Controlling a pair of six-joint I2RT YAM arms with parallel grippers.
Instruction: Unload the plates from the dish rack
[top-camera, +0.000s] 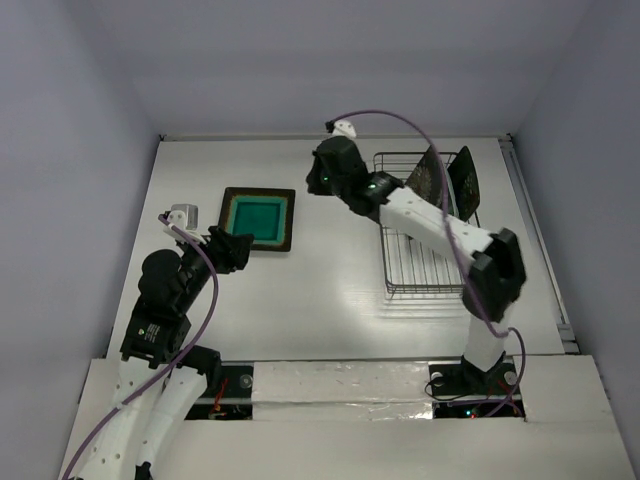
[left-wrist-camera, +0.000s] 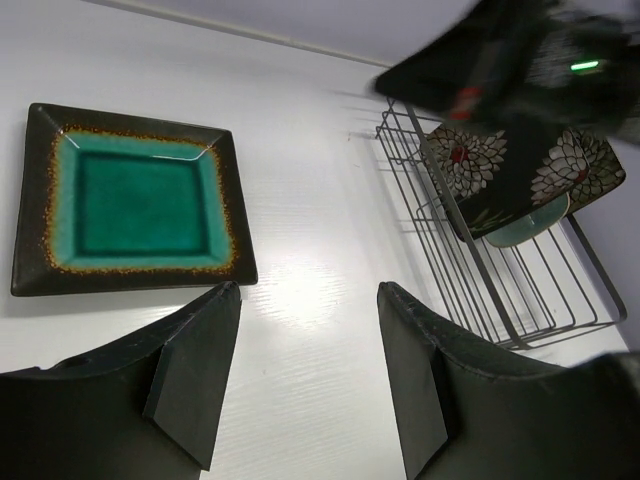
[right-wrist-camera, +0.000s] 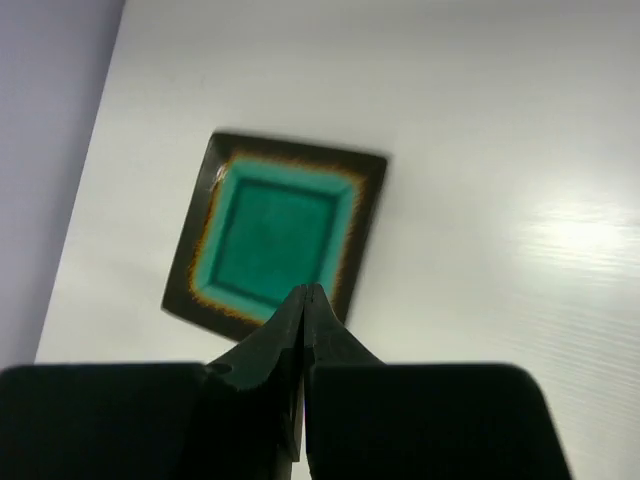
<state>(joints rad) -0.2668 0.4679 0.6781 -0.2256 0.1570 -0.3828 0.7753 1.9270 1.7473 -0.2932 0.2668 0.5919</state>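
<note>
We are looking at the teal plate (top-camera: 257, 219), which is lying flat on the white table (top-camera: 320, 300), outside the dish rack (top-camera: 425, 240) and well to its left. The left gripper (left-wrist-camera: 307, 295) is hanging near the plate's near edge with its pincer released. Its two dark fingers (left-wrist-camera: 195, 375) are standing wide apart, and we are seeing only bare table between them. The right gripper (right-wrist-camera: 305, 292) is hovering above the table between the plate and the rack, pointing down toward the plate. Its pincer is clenched, the tips pressing together with nothing between them. At the rack's far end we are finding the first flowered plate (top-camera: 424, 176) and the second flowered plate (top-camera: 463, 182), both standing on edge among the prongs. In the left wrist view we are also catching a sliver of the mint-green plate (left-wrist-camera: 522, 232) showing beneath the flowered ones, inside the rack; how it is resting we cannot tell.
</note>
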